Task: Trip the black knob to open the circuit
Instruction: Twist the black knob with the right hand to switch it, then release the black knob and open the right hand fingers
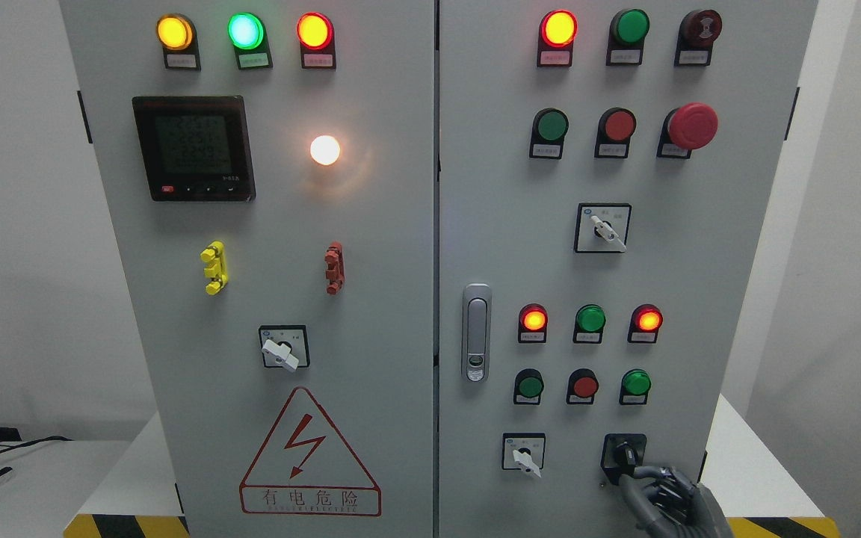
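Black knob: the small black rotary knob [625, 453] on its dark square plate sat at the bottom right of the grey metal cabinet's right door [699, 246], low enough that I had to reach it from underneath.
My right hand: my grey fingered right hand [666, 499] came up from the lower right edge, fingertips at the knob's handle. They looked curled onto it, pinching it for a twist, though the grip itself was partly hidden by my own fingers.
Why so placed: I judged a low approach kept my wrist in line with the knob's turning axis and my palm off the door.
Left hand: out of sight.
Neighbours: a white-handled selector switch [525, 458] stood just left of the knob on the same row; a red push button [584, 386] and a green push button [635, 382] sat just above.
In the way: nothing lay between my fingers and the knob. The silver door latch [476, 332] was well apart.
Risk: I reckoned a stray finger could brush the green button overhead.
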Robot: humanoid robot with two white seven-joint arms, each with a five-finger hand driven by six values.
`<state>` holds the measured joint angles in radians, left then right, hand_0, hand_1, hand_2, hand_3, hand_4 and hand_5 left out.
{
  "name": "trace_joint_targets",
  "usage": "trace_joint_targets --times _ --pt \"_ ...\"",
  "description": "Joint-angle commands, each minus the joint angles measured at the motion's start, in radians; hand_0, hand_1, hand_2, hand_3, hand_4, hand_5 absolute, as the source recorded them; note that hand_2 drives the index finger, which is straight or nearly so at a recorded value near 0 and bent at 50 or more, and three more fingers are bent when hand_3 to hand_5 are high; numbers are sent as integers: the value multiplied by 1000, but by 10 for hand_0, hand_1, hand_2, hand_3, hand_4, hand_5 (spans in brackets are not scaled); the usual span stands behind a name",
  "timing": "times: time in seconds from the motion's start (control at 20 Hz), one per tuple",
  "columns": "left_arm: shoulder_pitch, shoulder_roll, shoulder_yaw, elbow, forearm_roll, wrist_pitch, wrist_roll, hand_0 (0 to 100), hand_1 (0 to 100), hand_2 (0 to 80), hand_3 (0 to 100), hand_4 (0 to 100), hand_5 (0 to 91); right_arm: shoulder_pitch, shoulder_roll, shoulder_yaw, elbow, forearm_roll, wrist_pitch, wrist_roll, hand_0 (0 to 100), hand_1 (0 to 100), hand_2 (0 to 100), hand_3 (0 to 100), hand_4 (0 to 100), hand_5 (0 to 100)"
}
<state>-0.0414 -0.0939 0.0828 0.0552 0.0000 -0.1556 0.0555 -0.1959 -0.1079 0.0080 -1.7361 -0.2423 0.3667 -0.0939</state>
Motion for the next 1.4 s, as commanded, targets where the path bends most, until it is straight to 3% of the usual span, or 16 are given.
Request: trace_joint_targets --times 0.0,1.35 --pt "0 0 0 0 -31 -1 0 120 389 0 0 0 0 1 13 40 -10 0 0 3 339 759 480 765 693 640" --pt "0 0 0 0 -31 -1 0 120 389 0 0 0 0 3 7 29 -16 2 0 5 344 761 474 765 693 639"
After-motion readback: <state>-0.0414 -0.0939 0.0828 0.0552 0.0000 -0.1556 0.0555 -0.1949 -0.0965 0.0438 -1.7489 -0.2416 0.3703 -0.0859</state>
